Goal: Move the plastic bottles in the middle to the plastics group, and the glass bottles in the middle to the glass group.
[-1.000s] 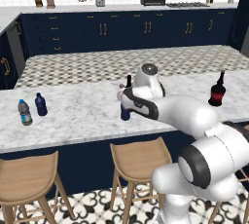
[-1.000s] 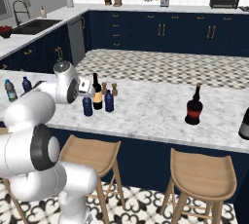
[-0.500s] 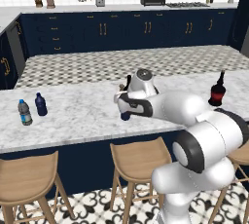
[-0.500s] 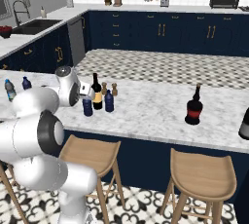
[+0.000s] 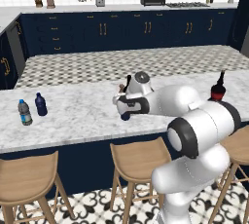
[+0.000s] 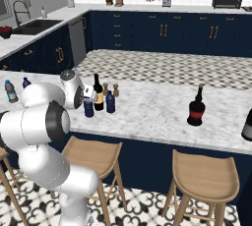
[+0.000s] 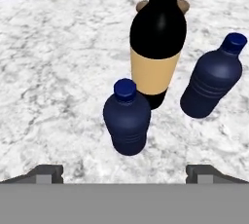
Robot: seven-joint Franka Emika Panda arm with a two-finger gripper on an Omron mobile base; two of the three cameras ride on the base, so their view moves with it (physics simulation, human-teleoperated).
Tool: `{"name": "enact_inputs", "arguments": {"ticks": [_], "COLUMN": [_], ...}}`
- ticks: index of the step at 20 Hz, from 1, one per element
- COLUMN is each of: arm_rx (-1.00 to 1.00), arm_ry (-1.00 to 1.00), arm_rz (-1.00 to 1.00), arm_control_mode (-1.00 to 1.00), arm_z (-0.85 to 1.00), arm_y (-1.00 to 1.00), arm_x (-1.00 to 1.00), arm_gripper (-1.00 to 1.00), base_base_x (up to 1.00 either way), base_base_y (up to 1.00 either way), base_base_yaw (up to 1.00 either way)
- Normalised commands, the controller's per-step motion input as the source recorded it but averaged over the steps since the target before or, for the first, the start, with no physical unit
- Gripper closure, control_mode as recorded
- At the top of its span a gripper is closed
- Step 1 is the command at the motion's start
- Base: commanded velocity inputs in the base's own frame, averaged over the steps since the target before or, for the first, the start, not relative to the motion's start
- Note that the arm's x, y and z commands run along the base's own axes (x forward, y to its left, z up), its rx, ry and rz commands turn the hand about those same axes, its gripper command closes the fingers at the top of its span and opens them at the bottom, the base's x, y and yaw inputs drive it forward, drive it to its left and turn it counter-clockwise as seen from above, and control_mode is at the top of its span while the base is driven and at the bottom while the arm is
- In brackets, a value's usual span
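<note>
Three bottles cluster mid-counter. In the hand view the nearest plastic bottle [image 7: 127, 121], stubby navy with a dark cap, stands upright centred between my fingertips [image 7: 46, 173]. Behind it is the glass bottle [image 7: 158, 47] with a tan label, and a second navy bottle [image 7: 214, 79] to its right. My gripper [image 7: 125, 174] is open and holds nothing. In the right base view the gripper [image 6: 88, 96] hovers just above the near navy bottle [image 6: 88, 108], next to the wine bottle [image 6: 98, 92]. The plastics group's water bottle [image 5: 24, 112] and navy bottle [image 5: 41, 104] stand far left; the red-labelled glass-group bottle [image 5: 218, 87] stands far right.
Two small brown shakers [image 6: 116, 90] stand right behind the middle bottles. Another dark bottle [image 6: 247, 124] sits at the counter's right end. Wooden stools [image 6: 93, 154] line the counter's front edge below the arm. Bare marble [image 5: 78, 116] lies between the middle cluster and each group.
The arm has folded in, its elbow swinging higher, while the hand stays by the middle bottles just above the near navy one. The jaws remain wide open; no bottle has moved.
</note>
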Motion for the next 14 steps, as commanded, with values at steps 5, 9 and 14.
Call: {"name": "enact_inputs", "arguments": {"ticks": [5,9,14], "arm_rx": [0.0,0.0,0.0], "arm_ry": [0.0,0.0,0.0], "arm_rz": [0.0,0.0,0.0], "arm_control_mode": [-1.0,-1.0,-1.0], "arm_z": [-0.23,-0.26,-0.25], "arm_y": [0.0,0.0,0.0], "arm_x": [0.31,0.26,0.25], "arm_gripper": [-1.0,-1.0,-1.0], "base_base_x": [0.0,0.0,0.0], "base_base_y": [0.0,0.0,0.0], "base_base_yaw": [0.0,0.0,0.0]}}
